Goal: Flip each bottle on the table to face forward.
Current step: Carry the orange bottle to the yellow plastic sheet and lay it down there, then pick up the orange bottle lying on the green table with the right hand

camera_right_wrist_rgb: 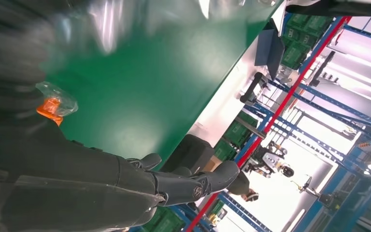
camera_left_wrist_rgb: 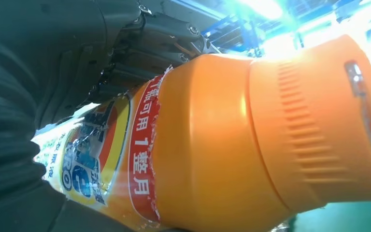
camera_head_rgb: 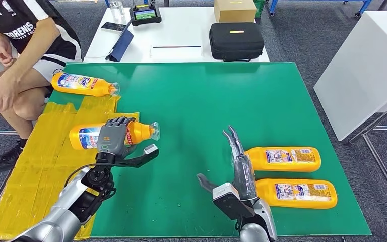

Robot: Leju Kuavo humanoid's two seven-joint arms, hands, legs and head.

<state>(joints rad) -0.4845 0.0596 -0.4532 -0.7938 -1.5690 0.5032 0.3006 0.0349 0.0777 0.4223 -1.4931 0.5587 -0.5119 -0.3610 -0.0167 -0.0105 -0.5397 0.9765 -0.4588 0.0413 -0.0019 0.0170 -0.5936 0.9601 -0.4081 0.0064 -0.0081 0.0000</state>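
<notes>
The robot's left hand (camera_head_rgb: 113, 138) wraps its fingers over an orange bottle (camera_head_rgb: 142, 131) held on its side above the left of the green mat (camera_head_rgb: 196, 101) — thumb reaching out underneath. The right hand (camera_head_rgb: 236, 166), fingers straight and held together, holds nothing beside two more bottles (camera_head_rgb: 282, 159) (labels up); a fourth bottle (camera_head_rgb: 83, 83) lies near a seated person (camera_head_rgb: 20, 45).
</notes>
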